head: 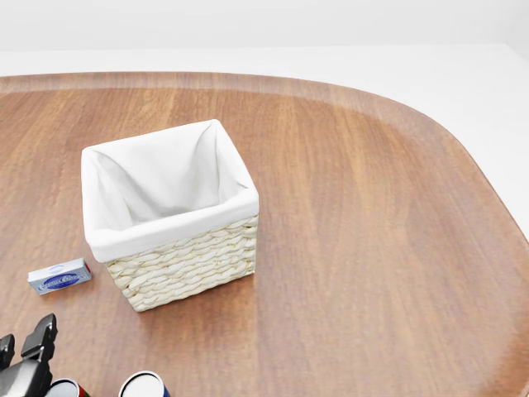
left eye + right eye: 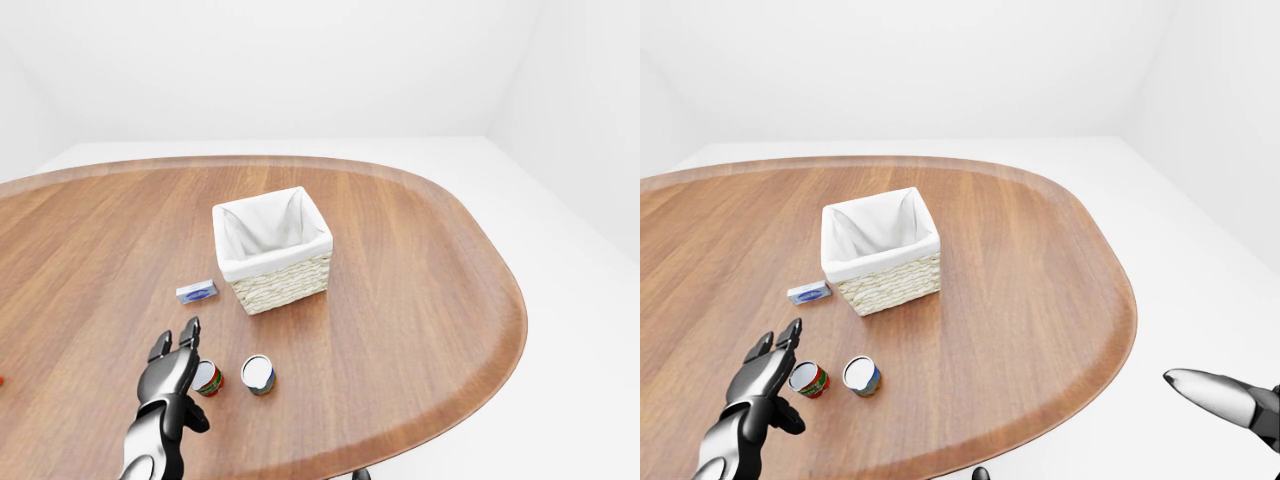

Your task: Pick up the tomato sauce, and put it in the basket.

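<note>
The task is at its opening stage: nothing is grasped and the basket [image 2: 272, 249] holds nothing visible inside its white liner. The left robot hand [image 2: 768, 374] hovers over the near part of the bench [image 2: 420, 290] with its three fingers spread and closed round nothing. Immediately to the right of this robot hand in the right-eye view stands a can with a red label [image 2: 809, 379], upright, white top showing; judged by the red label, this is the tomato sauce, although no lettering is legible. The fingertips are just beside the can, and contact cannot be confirmed. Further to the right of the robot hand stands a second can with a blue label [image 2: 861, 376], apart from the first. Beyond the robot hand, toward the top of the view, lies a small blue box [image 2: 809, 293], and the basket stands just beside it, well apart from the hand. The right robot hand [image 2: 1230, 396] enters at the lower right edge off the bench; its state cannot be determined. Remaining steps: close on the red can, lift it, carry it over the basket, release.
</note>
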### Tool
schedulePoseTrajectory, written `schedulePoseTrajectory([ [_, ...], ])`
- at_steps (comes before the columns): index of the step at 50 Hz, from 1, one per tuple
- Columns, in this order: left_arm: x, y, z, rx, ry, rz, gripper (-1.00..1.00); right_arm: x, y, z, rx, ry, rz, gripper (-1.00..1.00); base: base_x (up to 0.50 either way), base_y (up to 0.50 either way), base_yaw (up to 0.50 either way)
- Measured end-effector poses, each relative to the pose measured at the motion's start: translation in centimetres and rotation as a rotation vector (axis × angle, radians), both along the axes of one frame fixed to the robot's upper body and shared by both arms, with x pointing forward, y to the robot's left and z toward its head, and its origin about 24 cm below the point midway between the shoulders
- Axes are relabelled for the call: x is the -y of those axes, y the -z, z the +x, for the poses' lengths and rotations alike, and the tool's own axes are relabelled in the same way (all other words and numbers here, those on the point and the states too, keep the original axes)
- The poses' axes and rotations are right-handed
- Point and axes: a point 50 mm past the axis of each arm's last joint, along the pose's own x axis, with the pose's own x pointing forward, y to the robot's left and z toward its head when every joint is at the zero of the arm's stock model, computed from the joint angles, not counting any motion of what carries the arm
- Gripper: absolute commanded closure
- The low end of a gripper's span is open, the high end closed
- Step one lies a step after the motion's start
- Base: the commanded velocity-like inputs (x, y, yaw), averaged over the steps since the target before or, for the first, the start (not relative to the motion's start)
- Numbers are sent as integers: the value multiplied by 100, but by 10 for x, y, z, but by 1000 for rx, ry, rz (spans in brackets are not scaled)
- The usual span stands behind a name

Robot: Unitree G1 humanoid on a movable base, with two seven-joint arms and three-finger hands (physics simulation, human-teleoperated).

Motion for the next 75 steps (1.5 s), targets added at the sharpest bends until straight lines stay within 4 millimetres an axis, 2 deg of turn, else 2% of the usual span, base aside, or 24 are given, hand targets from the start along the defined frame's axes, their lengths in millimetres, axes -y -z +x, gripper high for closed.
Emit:
schedulePoseTrajectory([
  [20,5,21,5,-37,22,-15,-100,0,1,0,-3,0,0,-100,0,0,0],
  [52,7,41,2,-101,31,-22,-100,0,-1,-1,4,2,1,-100,0,0,0],
  [71,6,52,8,-115,34,3,-100,0,-2,-2,10,1,1,-100,0,0,0],
  [72,6,52,8,-115,33,4,-78,0,-2,-2,10,1,1,-100,0,0,0],
  [74,4,50,10,-104,33,13,100,0,-2,-2,10,1,1,-100,0,0,0],
  [75,5,50,11,-100,33,9,100,0,-2,-2,9,1,1,-100,0,0,0],
])
